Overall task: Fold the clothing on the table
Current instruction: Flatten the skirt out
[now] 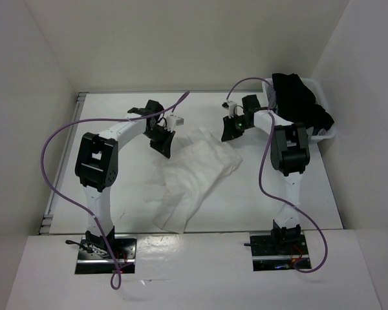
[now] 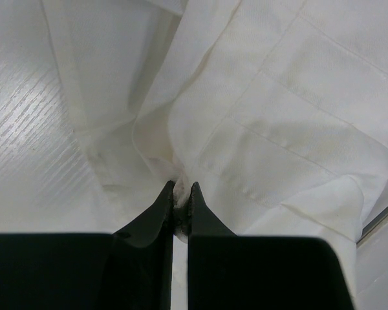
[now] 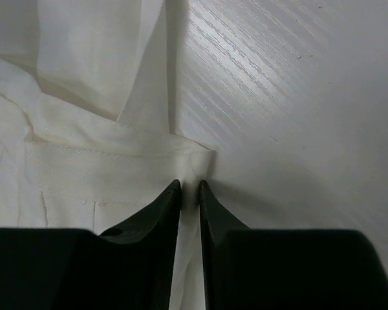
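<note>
Table: large flat white rectangular tabletop (image 1: pixel 126 194), thin metal rail along its left edge.
Clothing: white pleated thin-fabric skirt (image 1: pixel 194 174), lies rumpled mid-table btwn the two arms, running from far-right down to near-centre; not yet folded flat.
Side stuff: small white plastic basket (image 1: pixel 328 134) at far right, heap of black garments (image 1: pixel 301 100) in it, apart from the skirt.
L effector: left gripper (image 2: pixel 181 188) clenched on a gathered bit of skirt at its far-left edge; cloth puckers into the tips.
R effector: right gripper (image 3: pixel 190 185) jaws drawn nearly together w/ the stitched band corner in the narrow gap; looks like a thin pinch on cloth, not deep.
Step in hand (judged): both arms have a far-edge hold, ready to lift and spread or carry the edge over.
How to do it well: raise both ends evenly, keep the edge taut btwn grippers so pleats hang straight, move slow since thin fabric slips.
Risk: R pinch is shallow, corner may pull out; L grip holds a bunch, so a crease may get folded in.
</note>
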You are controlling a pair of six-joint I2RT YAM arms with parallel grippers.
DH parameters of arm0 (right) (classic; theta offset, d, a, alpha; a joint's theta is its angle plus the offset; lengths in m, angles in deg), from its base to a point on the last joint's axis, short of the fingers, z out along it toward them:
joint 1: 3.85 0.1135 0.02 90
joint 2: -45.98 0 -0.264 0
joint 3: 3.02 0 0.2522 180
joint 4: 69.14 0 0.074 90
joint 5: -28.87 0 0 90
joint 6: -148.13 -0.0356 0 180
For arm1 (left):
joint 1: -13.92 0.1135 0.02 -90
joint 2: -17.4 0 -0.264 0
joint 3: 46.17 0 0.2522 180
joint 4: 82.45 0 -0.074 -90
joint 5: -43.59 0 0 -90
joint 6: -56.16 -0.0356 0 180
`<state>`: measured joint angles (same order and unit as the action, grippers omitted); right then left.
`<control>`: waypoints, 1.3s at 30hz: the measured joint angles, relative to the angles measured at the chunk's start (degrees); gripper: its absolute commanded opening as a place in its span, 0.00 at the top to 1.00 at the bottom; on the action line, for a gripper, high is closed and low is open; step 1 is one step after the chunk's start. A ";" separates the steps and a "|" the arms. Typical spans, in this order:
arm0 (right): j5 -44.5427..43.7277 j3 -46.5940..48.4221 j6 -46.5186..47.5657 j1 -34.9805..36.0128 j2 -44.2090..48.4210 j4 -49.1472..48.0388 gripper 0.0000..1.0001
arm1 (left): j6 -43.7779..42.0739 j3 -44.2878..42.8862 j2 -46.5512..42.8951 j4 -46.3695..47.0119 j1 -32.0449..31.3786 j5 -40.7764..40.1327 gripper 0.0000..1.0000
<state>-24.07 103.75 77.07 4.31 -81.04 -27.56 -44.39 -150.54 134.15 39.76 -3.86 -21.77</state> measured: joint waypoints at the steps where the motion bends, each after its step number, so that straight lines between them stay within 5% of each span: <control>1: -0.15 0.09 -0.02 0.00 -0.09 0.11 0.91 | -0.02 0.00 0.00 0.00 0.00 -0.02 0.99; 3: -0.24 0.11 0.04 0.02 -0.11 0.33 1.00 | -0.02 0.00 0.00 0.00 0.00 -0.02 1.00; 10: -2.86 0.20 -0.61 0.11 1.53 1.60 1.00 | 0.00 -2.99 0.00 -1.88 0.00 -1.03 1.00; 16: -5.22 4.85 -1.49 0.11 12.48 6.45 1.00 | 0.00 -12.90 -3.67 -3.69 -0.04 -4.11 1.00; 21: -5.40 11.43 -1.53 0.11 25.29 7.32 1.00 | -0.24 -20.87 -13.18 -4.87 -0.04 -6.16 1.00; 29: -3.43 10.32 0.04 0.11 40.48 10.78 1.00 | -4.81 -19.58 -29.88 -8.59 -0.48 -7.10 1.00; 39: 11.72 3.87 3.37 -1.20 53.51 22.03 1.00 | -9.79 -14.10 -45.90 -14.32 6.86 7.69 0.97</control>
<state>-12.36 107.62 80.44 3.11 -27.54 -5.53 -54.18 -164.63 88.25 25.44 3.00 -14.08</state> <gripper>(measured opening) 0.007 0.066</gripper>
